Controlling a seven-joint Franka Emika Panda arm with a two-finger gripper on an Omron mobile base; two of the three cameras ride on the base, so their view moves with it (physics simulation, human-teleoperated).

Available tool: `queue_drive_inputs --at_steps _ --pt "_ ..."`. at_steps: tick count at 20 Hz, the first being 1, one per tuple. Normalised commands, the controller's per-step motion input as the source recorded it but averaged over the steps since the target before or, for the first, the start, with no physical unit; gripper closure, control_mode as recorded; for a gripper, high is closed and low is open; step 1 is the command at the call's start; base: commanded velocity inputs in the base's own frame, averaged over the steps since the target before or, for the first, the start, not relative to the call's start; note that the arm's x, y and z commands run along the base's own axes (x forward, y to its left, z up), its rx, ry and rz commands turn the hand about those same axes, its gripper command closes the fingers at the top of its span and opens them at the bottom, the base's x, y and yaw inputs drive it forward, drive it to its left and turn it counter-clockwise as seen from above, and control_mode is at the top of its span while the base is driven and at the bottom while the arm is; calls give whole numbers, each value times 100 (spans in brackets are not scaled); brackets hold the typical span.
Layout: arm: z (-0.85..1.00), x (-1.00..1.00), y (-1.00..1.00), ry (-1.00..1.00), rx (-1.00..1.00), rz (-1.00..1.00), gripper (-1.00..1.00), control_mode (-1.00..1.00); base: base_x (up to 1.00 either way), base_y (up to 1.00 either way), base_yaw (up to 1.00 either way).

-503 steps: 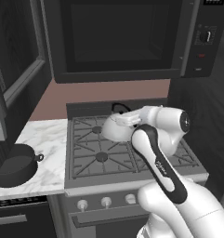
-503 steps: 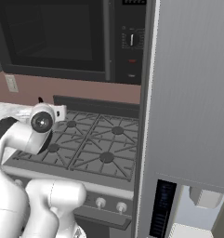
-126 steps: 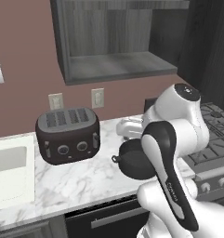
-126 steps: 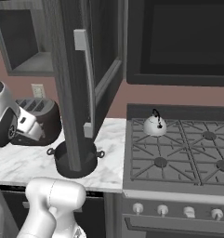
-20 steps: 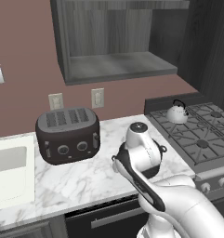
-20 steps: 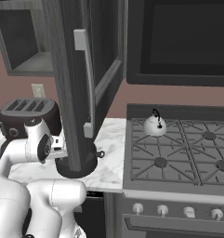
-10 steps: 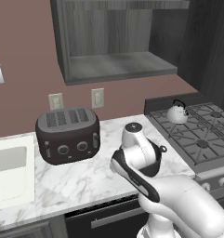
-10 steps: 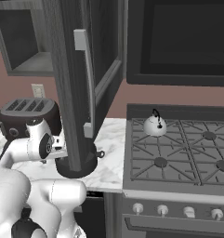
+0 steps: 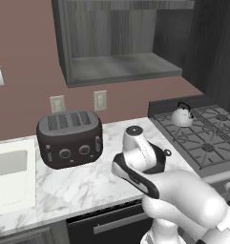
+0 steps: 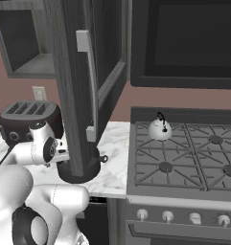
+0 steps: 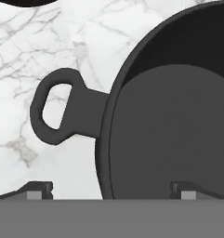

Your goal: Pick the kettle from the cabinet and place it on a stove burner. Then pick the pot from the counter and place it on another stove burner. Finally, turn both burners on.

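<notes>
The end effector [image 11: 111,188] has sunk closer over the squat dark grey-black pot [image 11: 169,116] on the white marble counter [image 11: 48,42], fingers spread astride its rim beside the loop handle [image 11: 57,111]; a grasp looks imminent.

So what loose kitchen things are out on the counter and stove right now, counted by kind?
Kettle: 1, on the stove
Pot: 1, on the counter
Toaster: 1, on the counter
Total: 3
</notes>
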Motion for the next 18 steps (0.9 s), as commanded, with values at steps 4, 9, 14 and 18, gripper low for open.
queue_drive_inputs --at_steps 4,9,14,18 --pt "-37 0 -10 -1 0 2 -100 -100 0 0 0" --pt "-52 0 -4 0 0 0 100 -100 0 0 0" --pt "-24 0 -5 0 0 0 100 -100 0 0 0" --pt "-13 0 0 0 0 0 100 -100 0 0 0"
